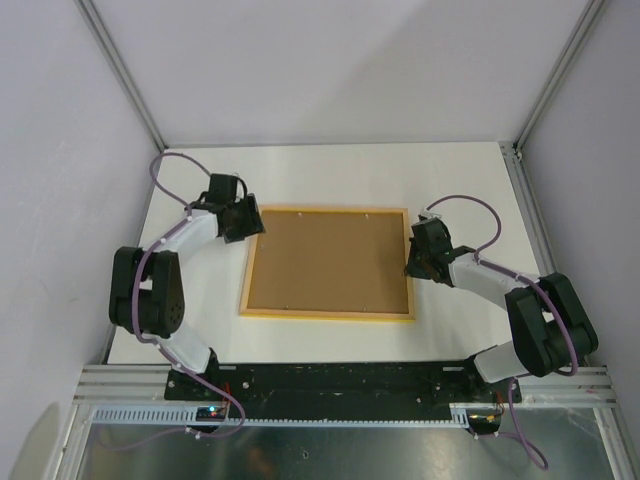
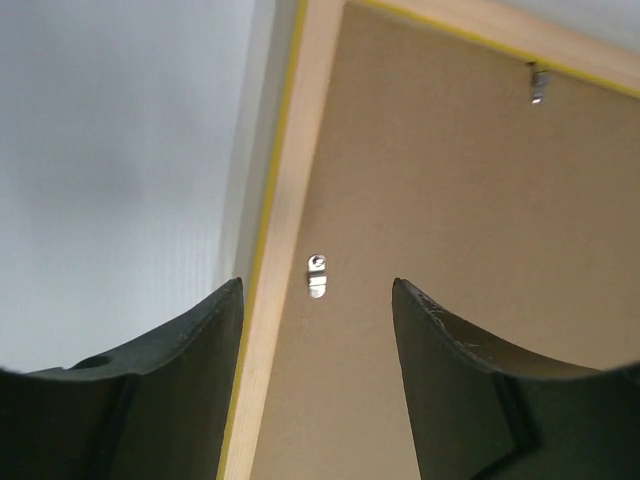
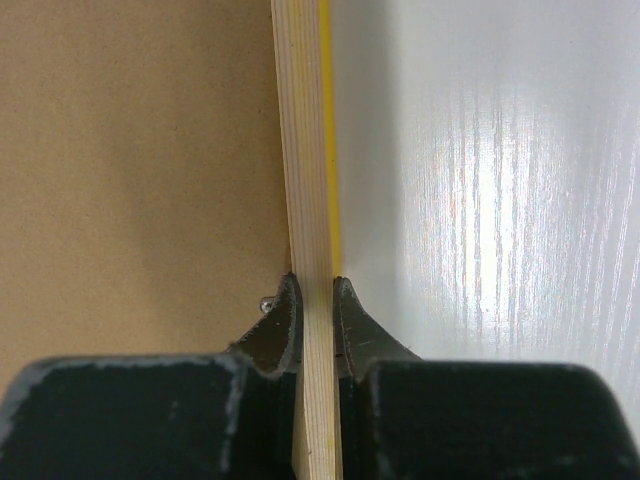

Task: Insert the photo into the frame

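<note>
White panels wall the cell on three sides, with grey metal posts in the far corners. The white table (image 1: 330, 175) fills the floor of it, matte and streaked with glare on the right.

The frame (image 1: 325, 314) lies flat near the middle, back up. Pale wood rails show with a thin yellow line at the outer edge, and the long axis runs side to side between the two arms. The brown backing board (image 1: 330, 262) sits inside the rails. I can't see the photo anywhere, and whether it lies under that board I cannot tell.

The arms reach in from opposite ends. The right gripper (image 1: 412, 262) is at the middle of the right-hand short rail, and the right wrist view shows it (image 3: 313, 285) pinched closed on that rail (image 3: 300, 150), one finger on the board side and one on the table side.

The left gripper (image 1: 243, 222) hangs over the far-left corner with its fingers spread wide and nothing between them. In the left wrist view it (image 2: 316, 300) straddles the inner edge of the left rail (image 2: 290, 200).

Directly between those fingers is a small metal retaining clip (image 2: 317, 274) on the board's edge. A second clip (image 2: 538, 85) sits along the far rail.

My guess is the clips are the next business. The left arm is close to one, with the clip straight below and ahead of its fingertips.
</note>
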`<state>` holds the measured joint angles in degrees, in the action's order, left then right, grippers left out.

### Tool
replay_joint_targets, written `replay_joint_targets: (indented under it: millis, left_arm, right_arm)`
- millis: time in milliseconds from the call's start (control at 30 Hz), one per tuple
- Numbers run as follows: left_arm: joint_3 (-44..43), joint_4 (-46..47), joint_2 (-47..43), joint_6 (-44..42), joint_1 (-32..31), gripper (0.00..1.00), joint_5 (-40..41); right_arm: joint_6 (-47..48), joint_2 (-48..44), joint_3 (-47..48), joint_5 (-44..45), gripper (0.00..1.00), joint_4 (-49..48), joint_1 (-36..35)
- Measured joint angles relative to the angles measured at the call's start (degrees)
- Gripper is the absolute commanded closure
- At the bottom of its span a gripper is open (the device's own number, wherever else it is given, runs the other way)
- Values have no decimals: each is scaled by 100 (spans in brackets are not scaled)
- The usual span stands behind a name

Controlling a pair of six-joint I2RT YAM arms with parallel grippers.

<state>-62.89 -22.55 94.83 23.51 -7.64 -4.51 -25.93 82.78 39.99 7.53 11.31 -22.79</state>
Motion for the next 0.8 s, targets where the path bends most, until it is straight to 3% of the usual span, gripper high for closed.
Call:
replay_joint_targets:
  millis: [233, 800]
  left_arm:
    - [286, -136, -11, 48, -85, 39, 424]
    - [278, -140, 494, 44, -184, 49, 330]
  right_arm:
    - [0, 0, 0, -4, 100, -2, 0]
    - [2, 2, 0, -68, 100, -2, 33]
